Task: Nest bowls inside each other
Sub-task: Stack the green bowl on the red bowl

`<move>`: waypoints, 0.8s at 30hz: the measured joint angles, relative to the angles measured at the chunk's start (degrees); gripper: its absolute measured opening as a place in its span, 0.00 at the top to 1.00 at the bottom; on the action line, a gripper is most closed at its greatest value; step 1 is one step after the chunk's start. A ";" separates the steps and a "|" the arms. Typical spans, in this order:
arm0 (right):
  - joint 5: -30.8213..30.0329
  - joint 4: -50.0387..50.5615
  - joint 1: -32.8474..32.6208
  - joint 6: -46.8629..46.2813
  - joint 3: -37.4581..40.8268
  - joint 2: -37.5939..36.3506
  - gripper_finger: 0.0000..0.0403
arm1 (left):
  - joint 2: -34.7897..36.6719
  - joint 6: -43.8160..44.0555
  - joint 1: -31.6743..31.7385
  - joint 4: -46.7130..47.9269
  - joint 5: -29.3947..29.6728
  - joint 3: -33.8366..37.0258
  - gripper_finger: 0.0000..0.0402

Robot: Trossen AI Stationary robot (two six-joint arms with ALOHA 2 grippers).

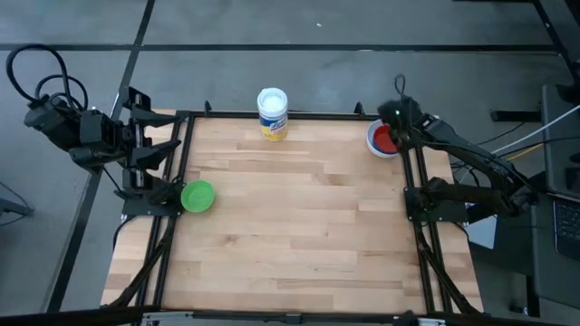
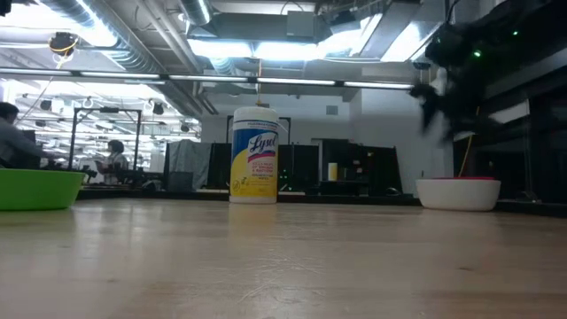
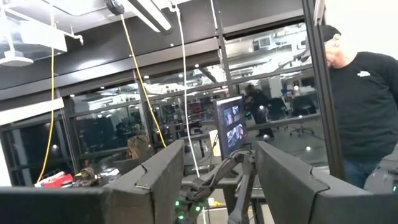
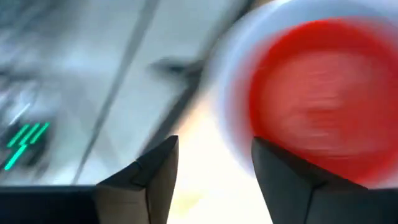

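A white canister with a yellow label stands upright at the far edge of the wooden tabletop, near the middle of that edge. In the low view its label reads "Lysol". Beyond the tabletop, a person in a dark shirt and cap stands by a black post, and a lit monitor shows farther back. Seated people appear in the room's bright background.

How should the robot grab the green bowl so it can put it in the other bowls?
Probably by its rim. The green bowl sits upright with its mouth open, so one finger can go inside and one outside the thin wall. The left gripper is nearest and open, so coming straight down from above onto the rim's left side looks best.
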State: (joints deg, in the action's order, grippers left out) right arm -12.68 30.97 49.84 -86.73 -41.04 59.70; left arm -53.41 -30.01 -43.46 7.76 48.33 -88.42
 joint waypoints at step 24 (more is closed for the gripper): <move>43.75 -18.88 -39.60 48.49 -46.71 13.78 0.63 | 2.38 87.11 5.47 83.64 3.91 0.18 0.55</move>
State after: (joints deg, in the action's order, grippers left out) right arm 31.07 12.09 10.23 -38.24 -87.74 73.47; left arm -51.03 57.10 -37.99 91.41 52.24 -88.24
